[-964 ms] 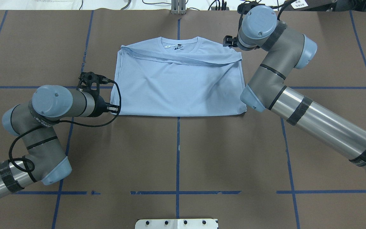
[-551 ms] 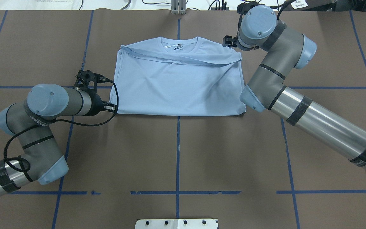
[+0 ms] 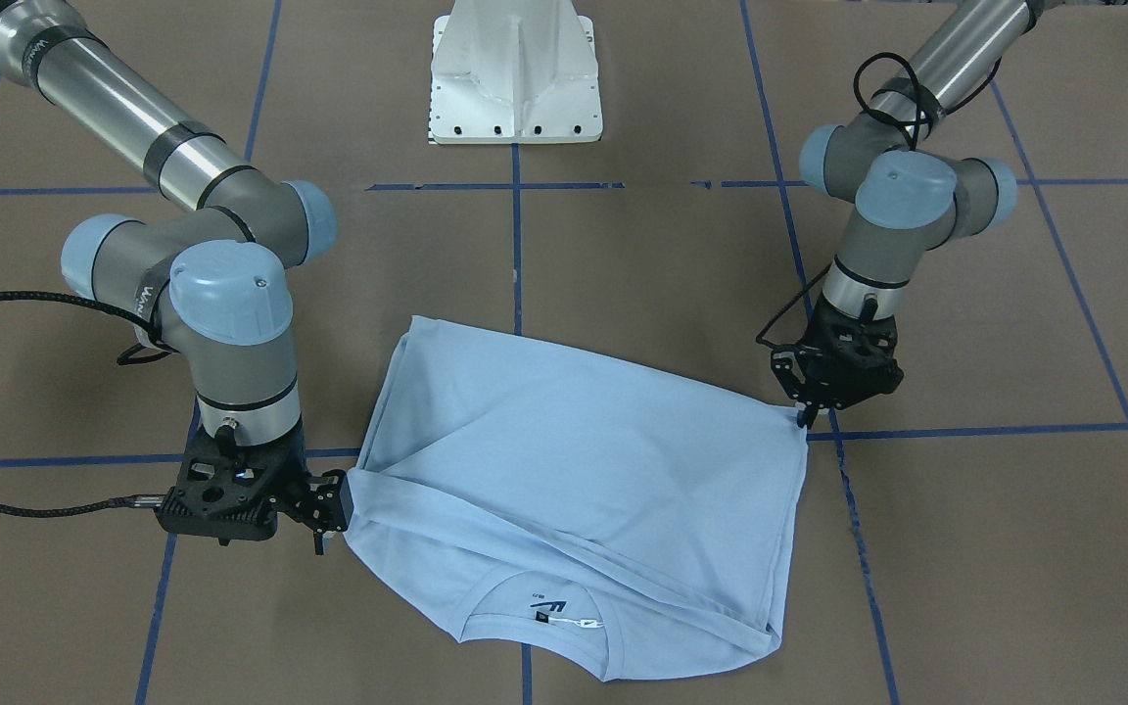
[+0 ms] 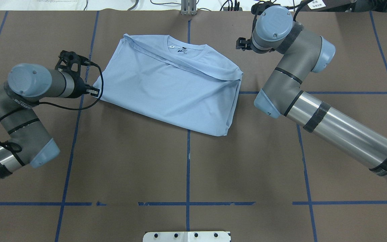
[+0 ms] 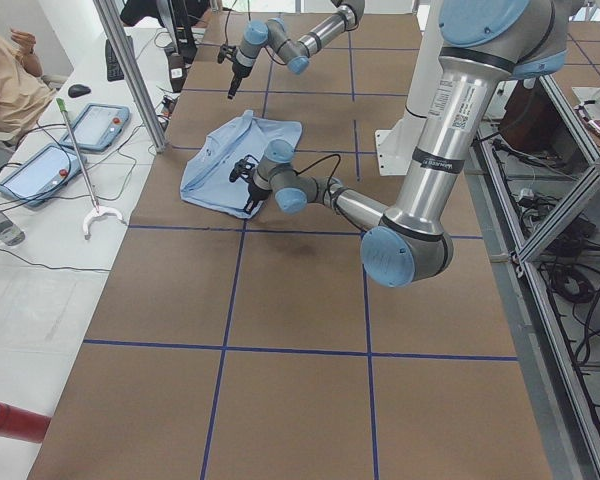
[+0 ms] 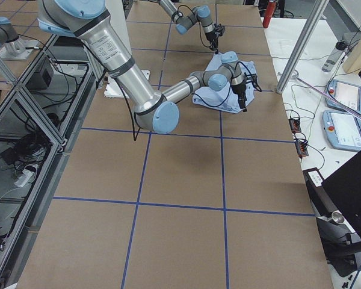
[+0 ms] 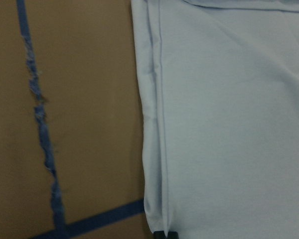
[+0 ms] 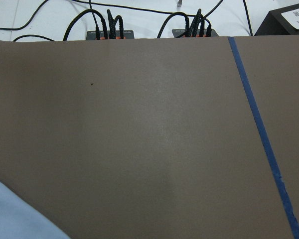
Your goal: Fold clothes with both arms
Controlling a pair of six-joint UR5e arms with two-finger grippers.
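Left gripper (image 3: 803,418) pinches the T-shirt (image 3: 564,460) at its hem corner; right gripper (image 3: 331,511) sits beside the shoulder, seemingly apart, jaw spread unclear.

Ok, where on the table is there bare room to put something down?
The widest bare patch is the table between the shirt and the white base plate, bordered by the left arm and right arm. It is crowded at the shirt's ends, where the left gripper and right gripper sit.

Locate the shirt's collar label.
Overhead view: the collar label lies at the far edge of the light blue T-shirt, inside the round neckline, just left of the central blue tape line.
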